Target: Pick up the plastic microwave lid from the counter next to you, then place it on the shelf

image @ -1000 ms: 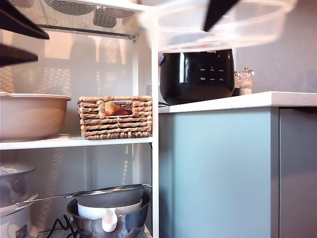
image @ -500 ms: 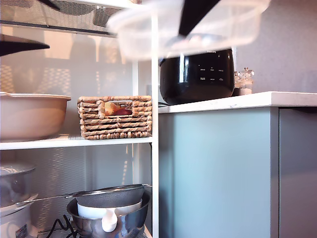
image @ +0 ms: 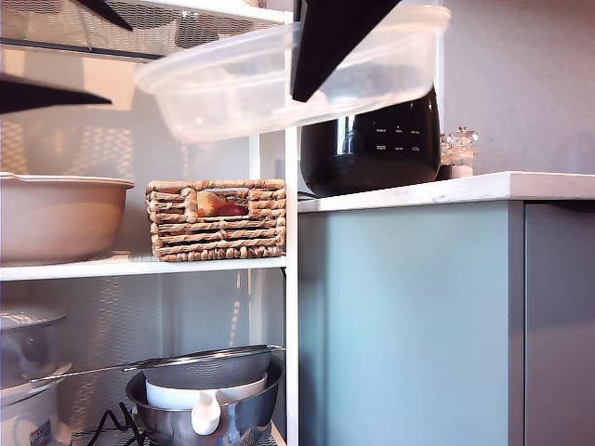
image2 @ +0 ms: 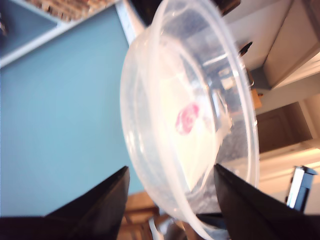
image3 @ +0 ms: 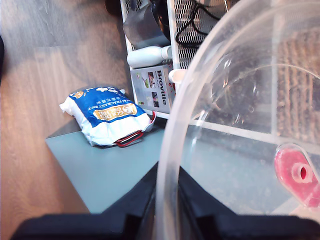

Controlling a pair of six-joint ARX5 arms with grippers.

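White metal shelf (image: pixel 290 279) with flat boards and a mesh top fills the exterior view's left. Next to it, on the exterior view's right, is the thin white stone counter (image: pixel 446 190) over pale blue doors.

The wide, round, clear plastic microwave lid (image: pixel 232 84) is up in the air. It hangs in front of the shelf's post, above the brown woven basket (image: pixel 216 223). It partly hides the shiny black cooker (image: pixel 372 139) on the counter. It is tilted, and its end over the shelf is lower.

A big beige bowl (image: pixel 56 218) sits on the same board as the basket, so that board looks full.

My second gripper (image3: pixel 167 180) is squeezed onto the thin rim of the lid. My first gripper (image2: pixel 171 167) has its fingers spread wide. The lid shows between them, but I think it is not holding it. The small red part (image2: pixel 186 119) is in the middle of the lid.

To do this step well, I think the lid should go across slowly and flat. It is wide, so it has to clear the white post and not bump it. Thin plastic bends and slips, so the squeeze should stay firm until the lid sits on a board. A free spot has to be found first, maybe the mesh top. Only then should the fingers let go.
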